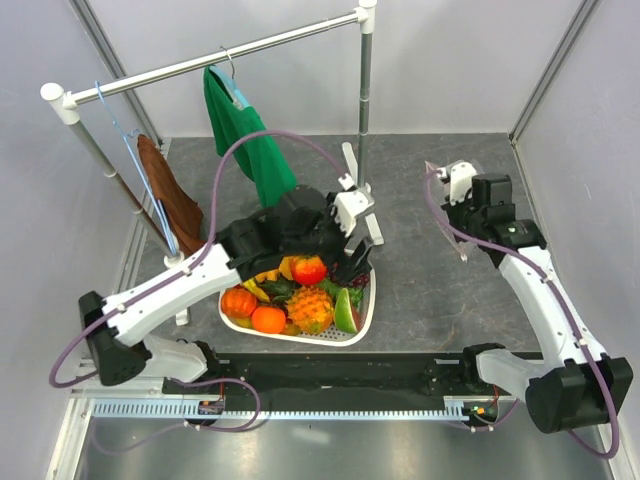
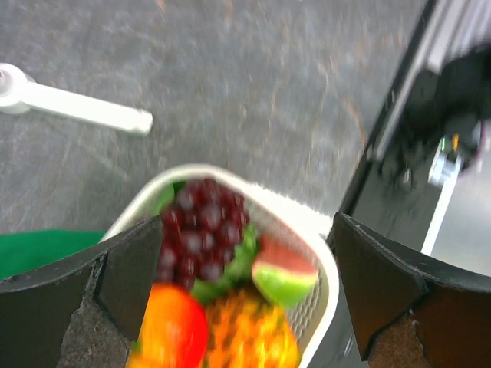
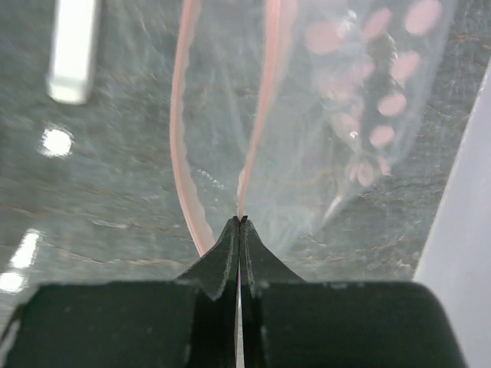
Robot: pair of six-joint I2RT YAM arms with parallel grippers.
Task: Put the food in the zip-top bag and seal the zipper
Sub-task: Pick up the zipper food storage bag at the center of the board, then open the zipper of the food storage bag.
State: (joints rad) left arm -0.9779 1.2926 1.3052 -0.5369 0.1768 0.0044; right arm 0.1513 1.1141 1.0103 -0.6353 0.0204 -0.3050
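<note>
A grey mottled table (image 1: 420, 300) boxed in by pale walls carries a white perforated plastic basket (image 1: 300, 338) near the arm bases. It is heaped with glossy plastic toy food: dark purple grapes (image 2: 203, 230), an orange-yellow pineapple (image 1: 311, 309), a ribbed orange pumpkin (image 1: 239, 301) and more. The left gripper (image 1: 352, 265) hangs just above that heap with its fingers spread wide and nothing between them. Well apart, toward the far right, the right gripper (image 3: 240, 230) has its fingers pressed tight on one lip of the transparent crinkly zip-top bag (image 3: 322, 153). The two halves of the pale pink press-seal zipper strip (image 3: 184, 138) stand apart, so the mouth is open. No food shows inside the bag. By my reading the task has barely begun: every piece needs lifting across, then the zipper pressing shut.
</note>
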